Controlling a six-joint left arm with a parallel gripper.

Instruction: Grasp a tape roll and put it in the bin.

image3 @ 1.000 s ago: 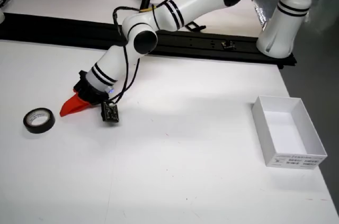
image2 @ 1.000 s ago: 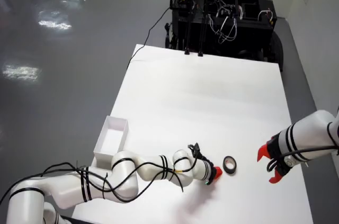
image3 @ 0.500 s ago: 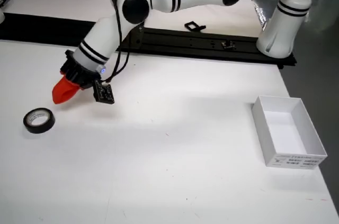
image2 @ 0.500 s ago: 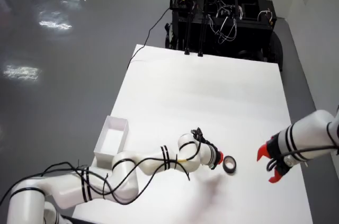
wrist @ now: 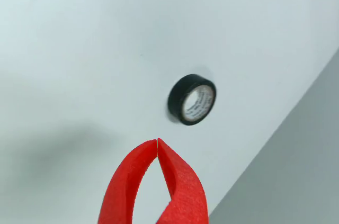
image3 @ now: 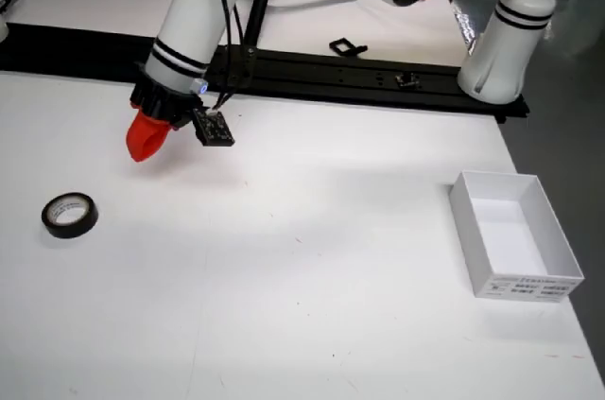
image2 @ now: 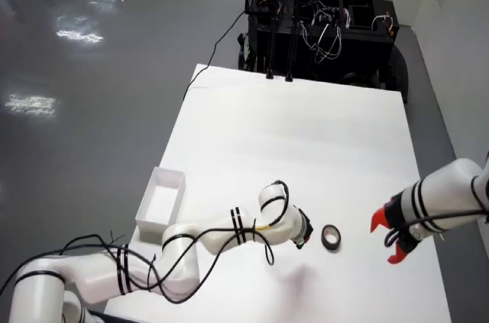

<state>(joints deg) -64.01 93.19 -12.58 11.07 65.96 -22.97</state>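
A black tape roll (wrist: 192, 99) with a white core lies flat on the white table (wrist: 79, 49), just beyond and to the right of my gripper (wrist: 157, 141) in the wrist view. The two red fingers meet at their tips, so the gripper is shut and holds nothing. In the front view the gripper (image3: 142, 143) hangs above the table, up and to the right of the roll (image3: 69, 215). In the overhead view the gripper (image2: 304, 237) sits just left of the roll (image2: 331, 237). The white bin (image3: 515, 247) stands empty at the right of the front view.
A second arm with an open red gripper (image2: 386, 240) is at the right table edge in the overhead view. A black rail (image3: 359, 83) runs along the back of the table. The table edge (wrist: 275, 139) passes well to the right of the roll.
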